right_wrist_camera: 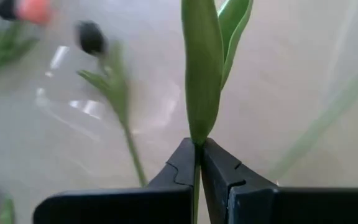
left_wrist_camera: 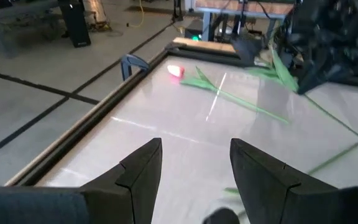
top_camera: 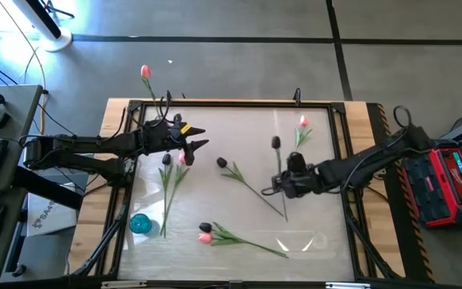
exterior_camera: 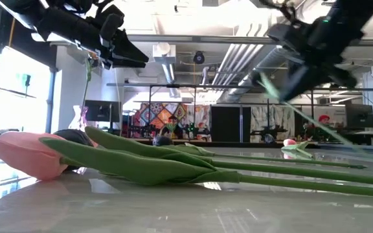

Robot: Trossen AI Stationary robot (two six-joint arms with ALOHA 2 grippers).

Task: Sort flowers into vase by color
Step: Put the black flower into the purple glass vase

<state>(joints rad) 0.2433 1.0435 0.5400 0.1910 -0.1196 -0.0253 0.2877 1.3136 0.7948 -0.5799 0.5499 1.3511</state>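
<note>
Dark tulip is clamped mid-stem by right hand above bench centre, left hand is held open; stem should be kept vertical for vase insertion.

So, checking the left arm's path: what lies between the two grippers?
High view: between the left gripper and the right gripper lies one dark tulip, its stem running toward the right fingers; otherwise bare table.

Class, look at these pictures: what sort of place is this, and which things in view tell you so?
Probably a robotics lab or workshop. Two dark robot arms work at a wood-framed glossy table strewn with artificial tulips; a red equipment case sits beside it, and exposed ceiling ducts run overhead.
</note>
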